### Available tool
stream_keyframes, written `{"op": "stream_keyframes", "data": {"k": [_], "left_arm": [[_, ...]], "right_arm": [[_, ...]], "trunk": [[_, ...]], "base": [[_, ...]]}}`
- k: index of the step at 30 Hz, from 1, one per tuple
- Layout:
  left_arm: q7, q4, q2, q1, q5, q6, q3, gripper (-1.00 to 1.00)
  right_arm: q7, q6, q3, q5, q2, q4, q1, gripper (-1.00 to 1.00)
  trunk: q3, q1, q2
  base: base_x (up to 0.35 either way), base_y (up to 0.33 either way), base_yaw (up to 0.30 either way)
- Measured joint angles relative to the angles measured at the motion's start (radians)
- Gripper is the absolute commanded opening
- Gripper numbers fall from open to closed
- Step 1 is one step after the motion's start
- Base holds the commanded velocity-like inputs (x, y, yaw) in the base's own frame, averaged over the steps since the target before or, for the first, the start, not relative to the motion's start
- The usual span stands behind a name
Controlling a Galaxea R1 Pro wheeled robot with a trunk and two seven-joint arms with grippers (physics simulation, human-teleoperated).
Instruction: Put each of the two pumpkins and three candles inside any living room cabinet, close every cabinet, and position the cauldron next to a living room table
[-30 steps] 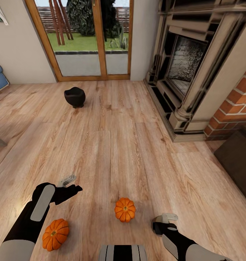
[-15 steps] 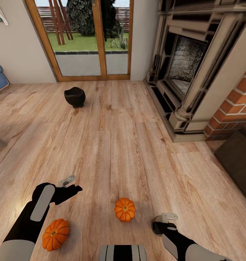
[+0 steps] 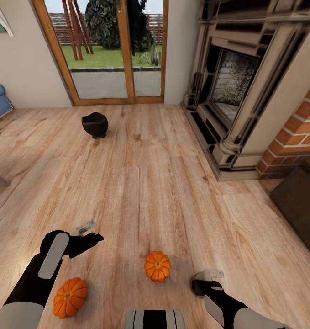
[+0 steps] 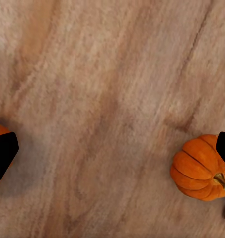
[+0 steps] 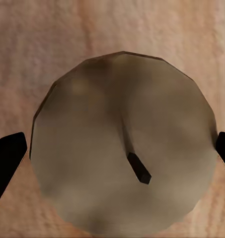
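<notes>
Head view has tipped a touch since a second ago: the far door and fireplace sit lower in frame, while nothing on the floor has itself moved. So no task step has been gained; both pumpkins lie loose.

Nearest, the larger pumpkin rests by the left forearm, the smaller pumpkin between the arms. The left hand hovers low, fingers spread wide over bare boards, holding nothing. The right hand hangs palm-down, jaws parted around a pale round candle top with a dark wick, gripping it.

Farther off, the cauldron stands alone before the glass door.
</notes>
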Motion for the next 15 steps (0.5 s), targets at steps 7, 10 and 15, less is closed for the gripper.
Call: {"op": "stream_keyframes", "data": {"k": [7, 10, 15], "left_arm": [[0.0, 0.0, 0.0, 0.0, 0.0, 0.0, -0.001, 1.0], [0.0, 0.0, 0.0, 0.0, 0.0, 0.0, -0.001, 1.0], [0.0, 0.0, 0.0, 0.0, 0.0, 0.0, -0.001, 1.0]], "right_arm": [[-0.007, 0.001, -0.004, 0.0, -0.001, -0.002, 0.0, -1.0], [-0.011, 0.009, -0.006, -0.005, -0.001, -0.005, 0.0, -1.0], [-0.017, 0.018, -0.009, -0.013, 0.0, -0.006, 0.0, -1.0]], "trunk": [[0.027, -0.003, 0.002], [0.039, -0.004, 0.002], [0.058, -0.007, 0.004]], "base": [[0.0, 0.0, 0.0], [0.0, 0.0, 0.0], [0.0, 0.0, 0.0]]}}
